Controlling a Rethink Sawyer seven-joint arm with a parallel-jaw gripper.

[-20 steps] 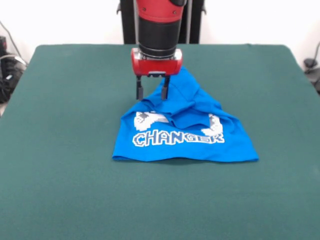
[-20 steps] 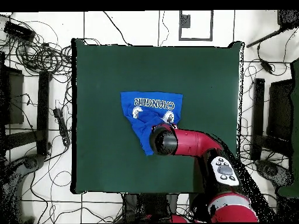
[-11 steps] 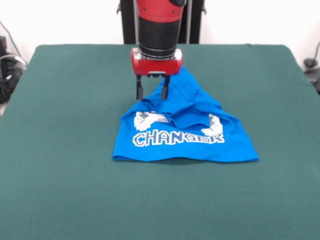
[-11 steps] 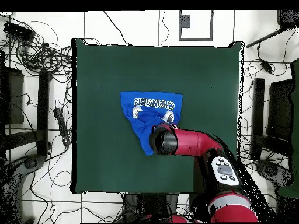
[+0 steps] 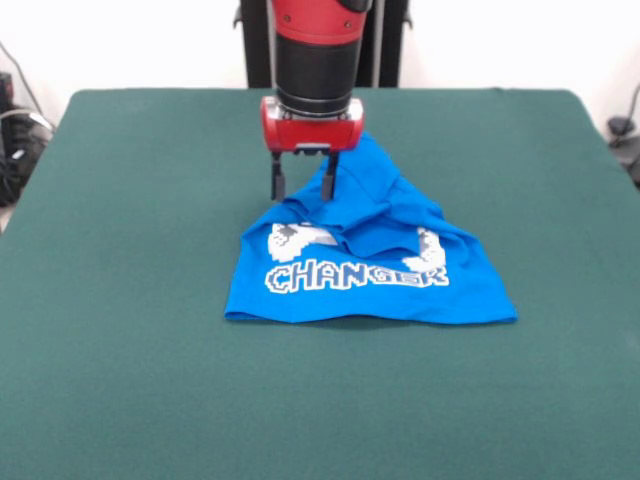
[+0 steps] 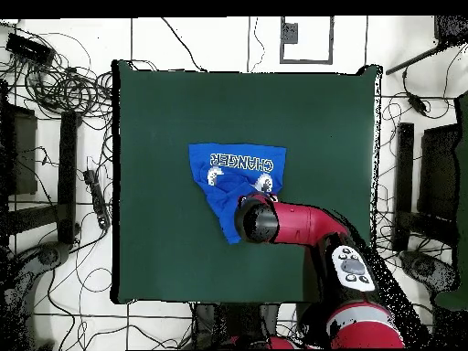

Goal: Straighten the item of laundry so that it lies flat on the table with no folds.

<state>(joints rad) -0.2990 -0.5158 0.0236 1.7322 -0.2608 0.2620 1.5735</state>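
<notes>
A: Anything moved since a sec ago?

B: No. Gripper (image 5: 301,187) sits in the same spot in the front view, upper centre. T-shirt (image 5: 368,258) hasn't shifted.

A: Fingers?

B: Spread apart, nothing pinched. Tips hang just above the bunched top part of the shirt.

A: Why there?

B: My guess: that's where the cloth is heaped. The edge toward the bottom of the frame lies flat, "CHANGER" readable, but the part above it is folded over the print. Prob lining up to grab that fold and pull it out.

A: Shirt location?

B: Mid-table (image 5: 130,300), slightly right of centre in front view; overhead, the arm (image 6: 302,224) covers its lower part.

A: Containers?

B: None.
</notes>
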